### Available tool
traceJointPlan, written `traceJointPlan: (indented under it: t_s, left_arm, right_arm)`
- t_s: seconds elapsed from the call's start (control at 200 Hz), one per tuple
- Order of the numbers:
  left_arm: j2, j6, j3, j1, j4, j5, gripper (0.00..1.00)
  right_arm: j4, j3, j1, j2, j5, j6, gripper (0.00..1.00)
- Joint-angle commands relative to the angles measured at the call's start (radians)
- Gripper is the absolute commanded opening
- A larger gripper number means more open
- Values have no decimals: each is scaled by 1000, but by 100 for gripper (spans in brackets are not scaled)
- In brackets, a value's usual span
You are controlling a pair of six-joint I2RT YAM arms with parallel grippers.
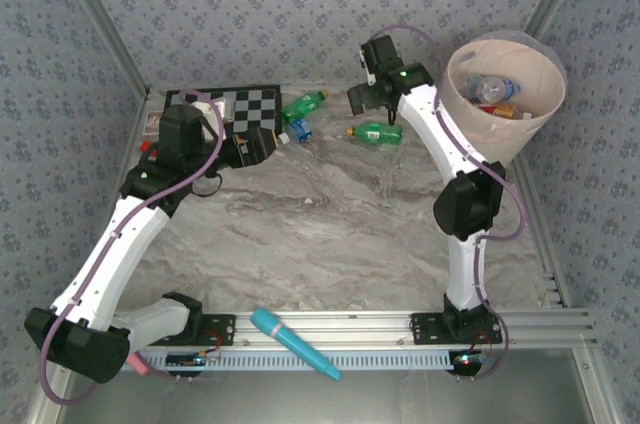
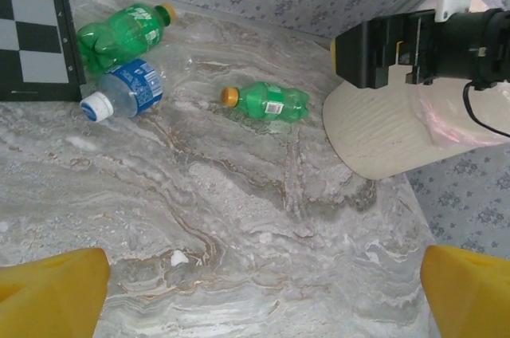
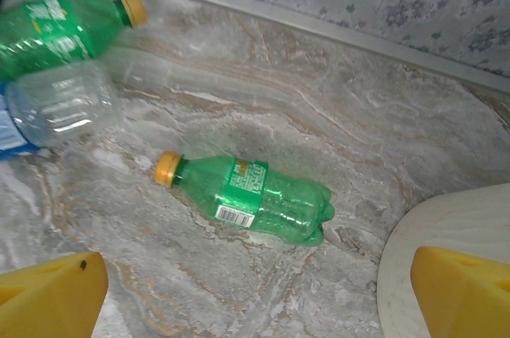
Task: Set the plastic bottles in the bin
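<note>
Three plastic bottles lie at the back of the table: a green one with an orange cap [image 1: 375, 132] [image 2: 267, 101] [image 3: 251, 194], a larger green one [image 1: 303, 104] [image 2: 119, 31] [image 3: 60, 27], and a clear one with a blue label [image 1: 298, 129] [image 2: 127, 91] [image 3: 52, 107]. The bin [image 1: 505, 94] [image 2: 390, 131] [image 3: 446, 266] stands at the back right with bottles [image 1: 490, 89] inside. My left gripper [image 1: 255, 144] [image 2: 259, 298] is open over bare table, left of the bottles. My right gripper [image 1: 360, 97] [image 3: 255, 298] is open above the small green bottle, holding nothing.
A checkerboard [image 1: 225, 104] [image 2: 32, 31] lies at the back left. A teal microphone [image 1: 295, 344] rests on the front rail, with a pink one [image 1: 140, 366] beside the left base. Patterned walls close in the back and sides. The marble middle [image 1: 330, 234] is bare.
</note>
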Motion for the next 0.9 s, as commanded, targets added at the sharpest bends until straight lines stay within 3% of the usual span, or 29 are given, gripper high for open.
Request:
traceJointPlan:
  t_s: [0.0, 0.895]
  left_arm:
    - [-27, -51, 1, 6, -14, -47, 100]
    - [-127, -103, -18, 2, -98, -149, 100]
  right_arm:
    - [-16, 19, -3, 33, 26, -31, 100]
    - [34, 132, -132, 380, -352, 74, 100]
